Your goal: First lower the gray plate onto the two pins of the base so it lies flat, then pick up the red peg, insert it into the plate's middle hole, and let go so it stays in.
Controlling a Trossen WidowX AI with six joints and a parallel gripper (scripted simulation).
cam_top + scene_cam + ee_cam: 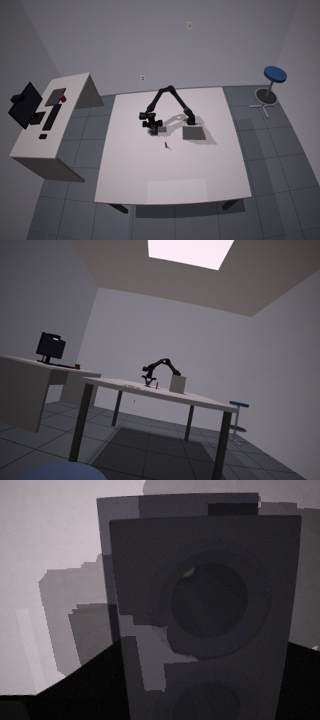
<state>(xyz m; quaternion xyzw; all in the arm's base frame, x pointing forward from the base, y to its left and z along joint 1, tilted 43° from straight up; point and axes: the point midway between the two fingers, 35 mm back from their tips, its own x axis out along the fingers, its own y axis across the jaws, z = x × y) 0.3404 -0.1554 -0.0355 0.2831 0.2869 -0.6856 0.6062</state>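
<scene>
The gray plate [207,640] fills the wrist view, with two round holes showing in it, and it sits low over the gray base, whose edge shows behind it at the left and top. I cannot tell whether it lies flat on the pins. My gripper [153,129] [148,382] points down at the middle of the table, its fingers closed on the plate's sides. The red peg [165,144] [156,385] stands upright on the table, a little in front and to the right of the gripper.
The arm is mounted on a gray box [193,133] [177,383] to the right of the gripper. A side desk [33,144] with a monitor stands off to the left, and a blue stool [275,74] at the far right.
</scene>
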